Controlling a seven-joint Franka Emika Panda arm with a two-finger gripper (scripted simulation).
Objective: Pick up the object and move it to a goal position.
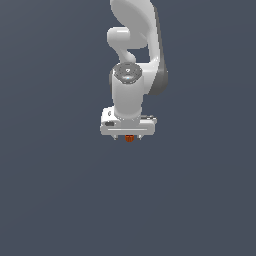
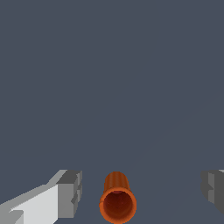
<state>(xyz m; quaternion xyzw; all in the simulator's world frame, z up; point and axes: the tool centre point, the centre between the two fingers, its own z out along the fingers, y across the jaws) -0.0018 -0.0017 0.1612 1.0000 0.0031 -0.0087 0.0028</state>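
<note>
Right up close in the wrist view, the orange-red cup (image 2: 117, 202) stands upright between the two grey pads (image 2: 70, 194), clear air on either flank, so the gripper (image 2: 142, 192) is spread wide and holding nothing. Over to the exterior view: the cup (image 1: 129, 138) peeks out just under the white gripper (image 1: 129, 136), apparently on the grey surface (image 1: 60, 200), though contact is hard to judge. We're at the grasp step, I'd say — the fingers must close squarely before any lift towards the goal.
</note>
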